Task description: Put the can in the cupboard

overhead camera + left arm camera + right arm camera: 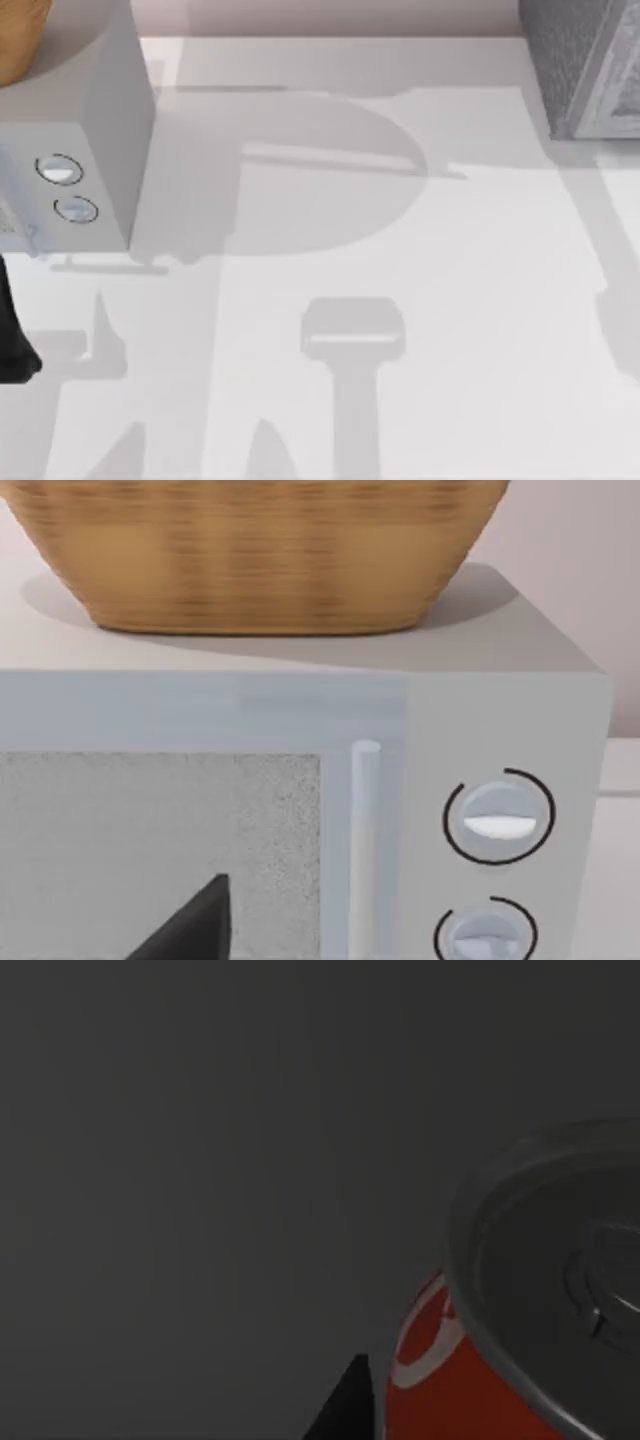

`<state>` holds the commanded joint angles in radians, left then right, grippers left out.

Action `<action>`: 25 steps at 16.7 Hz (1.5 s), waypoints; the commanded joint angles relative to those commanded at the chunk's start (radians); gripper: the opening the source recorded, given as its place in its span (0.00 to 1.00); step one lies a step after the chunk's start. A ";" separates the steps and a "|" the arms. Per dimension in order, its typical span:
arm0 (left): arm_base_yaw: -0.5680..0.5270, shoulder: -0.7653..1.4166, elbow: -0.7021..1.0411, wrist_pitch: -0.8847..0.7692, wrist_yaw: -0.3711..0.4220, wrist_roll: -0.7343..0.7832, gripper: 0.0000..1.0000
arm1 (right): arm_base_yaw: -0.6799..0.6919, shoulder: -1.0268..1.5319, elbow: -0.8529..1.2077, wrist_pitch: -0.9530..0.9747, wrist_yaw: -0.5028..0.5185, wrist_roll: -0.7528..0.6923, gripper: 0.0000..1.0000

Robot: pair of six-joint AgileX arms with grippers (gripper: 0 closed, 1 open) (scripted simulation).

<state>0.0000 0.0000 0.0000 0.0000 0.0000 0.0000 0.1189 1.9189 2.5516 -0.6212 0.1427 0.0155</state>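
The can (440,1380) is very close in the right wrist view, red with white script and a silver-grey round top (560,1280). Dim grey surfaces surround it. My right gripper is shut on the can, and one dark fingertip (348,1405) lies against its red side. The grey speckled cupboard (580,70) stands at the table's back right corner, cut off by the top view's edge. My left arm (12,340) is parked at the left edge. Its open gripper faces the microwave door, with one dark fingertip (195,925) showing.
A white microwave (100,130) with two round knobs (498,818) stands at the back left. A woven basket (260,550) sits on top of it. The white table (330,260) stretches between the microwave and the cupboard.
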 joint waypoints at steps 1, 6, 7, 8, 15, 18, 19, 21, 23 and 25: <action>0.000 0.000 0.000 0.000 0.000 0.000 1.00 | -0.005 0.043 0.058 -0.015 -0.005 0.001 0.00; 0.000 0.000 0.000 0.000 0.000 0.000 1.00 | -0.021 0.171 0.217 -0.060 -0.020 0.003 0.00; 0.000 0.000 0.000 0.000 0.000 0.000 1.00 | -0.021 0.173 0.220 -0.060 -0.020 0.003 0.00; 0.000 0.000 0.000 0.000 0.000 0.000 1.00 | -0.021 0.173 0.220 -0.060 -0.020 0.003 0.00; 0.000 0.000 0.000 0.000 0.000 0.000 1.00 | -0.021 0.173 0.220 -0.060 -0.020 0.003 0.38; 0.000 0.000 0.000 0.000 0.000 0.000 1.00 | -0.021 0.173 0.220 -0.060 -0.020 0.003 0.60; 0.000 0.000 0.000 0.000 0.000 0.000 1.00 | -0.021 0.173 0.220 -0.060 -0.020 0.003 0.68; 0.000 0.000 0.000 0.000 0.000 0.000 1.00 | -0.021 0.173 0.220 -0.060 -0.020 0.003 0.83; 0.000 0.000 0.000 0.000 0.000 0.000 1.00 | -0.021 0.173 0.220 -0.060 -0.020 0.003 0.98; 0.000 0.000 0.000 0.000 0.000 0.000 1.00 | -0.021 0.173 0.220 -0.060 -0.020 0.003 1.00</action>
<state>0.0000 0.0000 0.0000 0.0000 0.0000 0.0000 0.0974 2.0917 2.7714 -0.6814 0.1224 0.0182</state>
